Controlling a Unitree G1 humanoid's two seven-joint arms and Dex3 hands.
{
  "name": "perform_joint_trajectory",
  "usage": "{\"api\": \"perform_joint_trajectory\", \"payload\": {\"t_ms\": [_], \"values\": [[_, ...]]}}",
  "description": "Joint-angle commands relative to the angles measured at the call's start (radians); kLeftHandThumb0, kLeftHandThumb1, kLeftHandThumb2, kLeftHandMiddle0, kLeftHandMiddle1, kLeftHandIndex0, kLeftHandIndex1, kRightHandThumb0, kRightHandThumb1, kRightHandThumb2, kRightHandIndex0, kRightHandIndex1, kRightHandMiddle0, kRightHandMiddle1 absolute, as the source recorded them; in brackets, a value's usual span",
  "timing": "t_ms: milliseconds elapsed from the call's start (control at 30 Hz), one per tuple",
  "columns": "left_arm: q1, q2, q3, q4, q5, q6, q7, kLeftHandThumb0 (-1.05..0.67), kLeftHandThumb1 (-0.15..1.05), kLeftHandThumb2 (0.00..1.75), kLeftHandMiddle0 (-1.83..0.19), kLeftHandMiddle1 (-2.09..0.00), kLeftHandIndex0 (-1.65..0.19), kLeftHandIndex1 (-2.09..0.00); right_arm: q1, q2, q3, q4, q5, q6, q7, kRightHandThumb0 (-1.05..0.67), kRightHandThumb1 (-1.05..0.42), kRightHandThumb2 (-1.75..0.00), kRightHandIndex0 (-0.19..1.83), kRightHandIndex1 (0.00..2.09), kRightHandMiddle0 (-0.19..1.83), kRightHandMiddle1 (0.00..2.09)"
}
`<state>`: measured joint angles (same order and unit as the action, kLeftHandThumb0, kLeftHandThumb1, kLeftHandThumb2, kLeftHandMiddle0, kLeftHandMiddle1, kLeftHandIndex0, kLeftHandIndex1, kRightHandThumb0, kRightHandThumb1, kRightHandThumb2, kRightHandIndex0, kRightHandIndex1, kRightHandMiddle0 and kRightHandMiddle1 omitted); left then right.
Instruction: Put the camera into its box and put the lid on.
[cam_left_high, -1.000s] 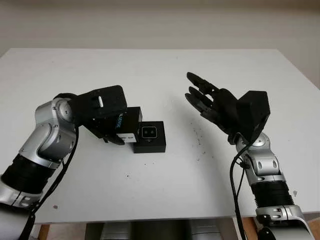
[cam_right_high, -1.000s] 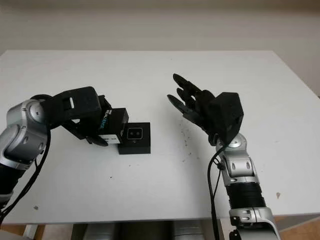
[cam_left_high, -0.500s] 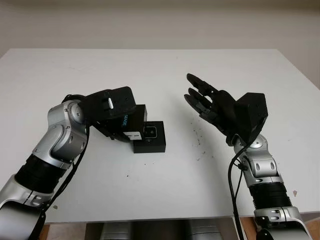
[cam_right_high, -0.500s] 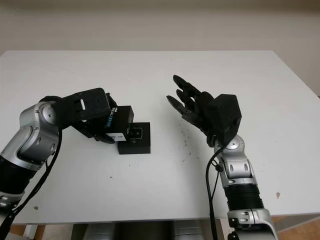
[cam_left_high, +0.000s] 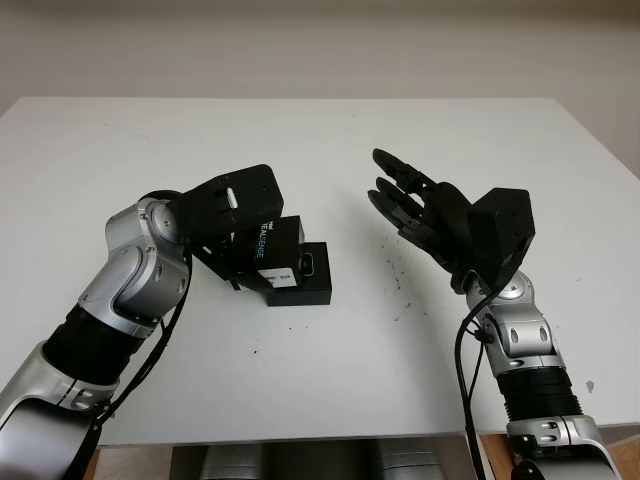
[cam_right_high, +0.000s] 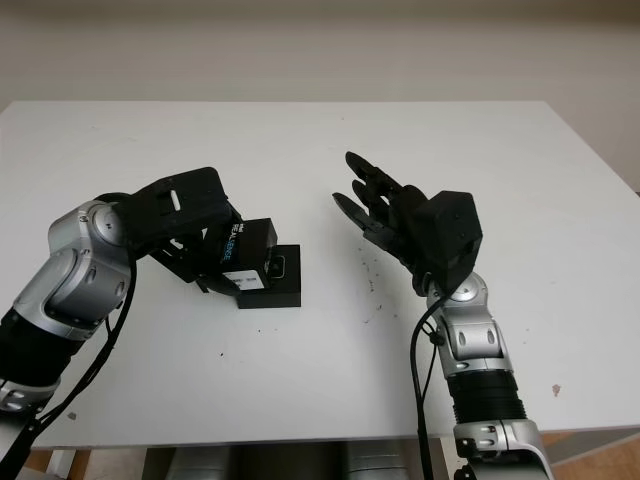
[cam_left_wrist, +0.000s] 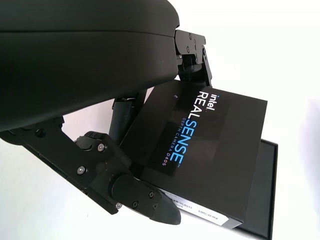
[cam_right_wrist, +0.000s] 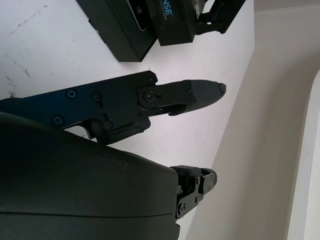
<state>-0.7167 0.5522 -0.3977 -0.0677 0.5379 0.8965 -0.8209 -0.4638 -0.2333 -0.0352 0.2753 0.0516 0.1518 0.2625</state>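
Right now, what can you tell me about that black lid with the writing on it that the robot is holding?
The lid is a black cardboard-looking cover with white and blue "Intel RealSense" lettering on its broad face and a white label along one edge. The left hand grips it, fingers clamped on its sides. It is tilted, partly over the open black box on the white table, not yet seated. The camera peeks out beside it.
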Motion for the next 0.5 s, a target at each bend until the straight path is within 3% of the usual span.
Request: {"api": "perform_joint_trajectory", "payload": {"t_ms": [0, 267, 467], "values": [[-0.047, -0.001, -0.029, -0.022, 0.0, 0.044, -0.026, -0.29, 1.05, 0.34, -0.37, -2.07, -0.25, -1.96, 0.005, 0.007, 0.003, -0.012, 0.0, -0.002, -0.003, -0.63, -1.05, -0.2, 0.15, 0.06, 0.2, 0.07], [-0.095, -0.008, -0.084, -0.044, -0.024, 0.18, -0.048, -0.27, 1.05, 0.32, -0.2, -2.0, -0.07, -1.92, 0.009, 0.015, 0.01, 0.0, -0.001, -0.026, -0.002, -0.61, -1.05, -0.22, 0.14, 0.05, 0.17, 0.05], [-0.088, -0.01, -0.106, -0.027, -0.048, 0.169, -0.01, -0.27, 1.05, 0.32, -0.21, -1.99, -0.01, -1.77, 0.015, 0.022, 0.007, 0.003, 0.003, -0.034, -0.006, -0.62, -1.05, -0.21, 0.14, 0.05, 0.18, 0.06]]}}
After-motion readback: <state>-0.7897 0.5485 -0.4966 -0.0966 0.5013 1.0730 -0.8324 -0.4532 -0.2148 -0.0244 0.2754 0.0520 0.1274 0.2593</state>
